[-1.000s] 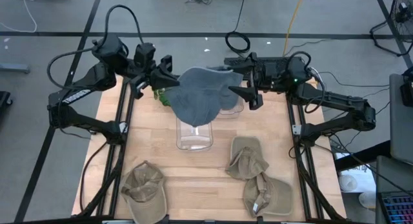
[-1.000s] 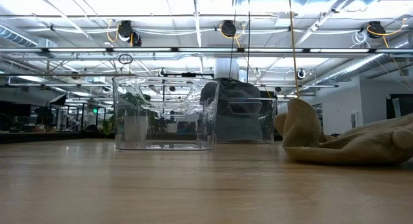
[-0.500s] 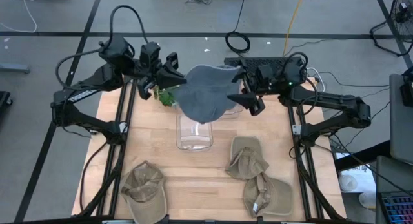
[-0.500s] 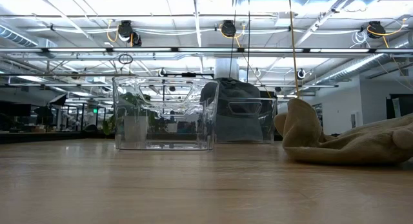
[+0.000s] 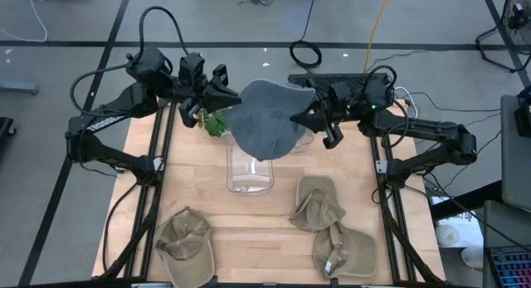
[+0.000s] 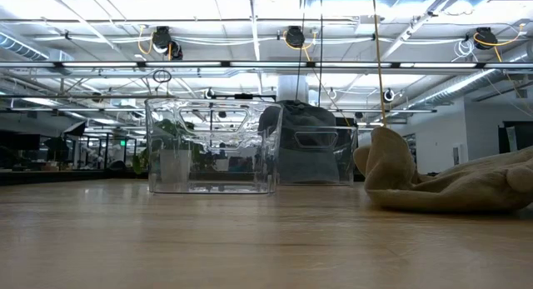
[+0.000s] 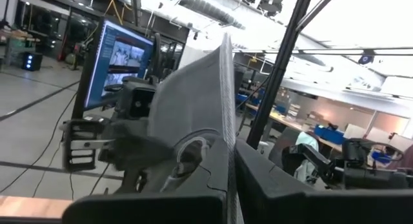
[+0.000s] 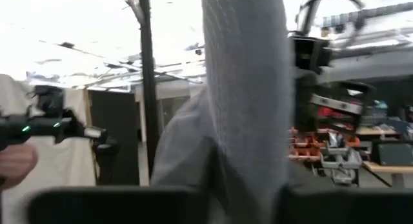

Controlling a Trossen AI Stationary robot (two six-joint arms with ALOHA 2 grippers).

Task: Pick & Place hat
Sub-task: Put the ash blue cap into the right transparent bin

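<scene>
A grey hat [image 5: 267, 120] hangs in the air over two clear boxes [image 5: 250, 173], held between both arms. My left gripper [image 5: 236, 95] is shut on its left side and my right gripper [image 5: 299, 120] is shut on its right side. In the left wrist view the grey hat [image 7: 193, 101] rises as a thin sheet from my left gripper [image 7: 229, 208]. In the right wrist view the grey hat [image 8: 245, 82] stands up between the fingers of my right gripper [image 8: 248, 204]. The low view shows neither gripper. My left gripper pinches the hat's left edge [image 7: 227, 175] between its two fingers, coming level from the table's left. The cloth stands edge-on out of the fingers, lifted clear of the table. My right gripper pinches a fold of the hat's right side [image 8: 248, 166] between its two fingers, coming level from the table's right. The hat is spread between the two holds, clear of the boxes.
Three tan hats lie near the front edge: one at the left [image 5: 184, 242], two at the right [image 5: 317, 205] [image 5: 342, 251]. A green object [image 5: 217, 122] sits beside the boxes. In the low view a dark grey shape [image 6: 306, 143] shows at the farther box [image 6: 321, 156].
My left gripper has moved a little toward the table's right and far edge, carrying the grey hat slightly farther. My right gripper has moved in toward the hat and shut on its right side.
</scene>
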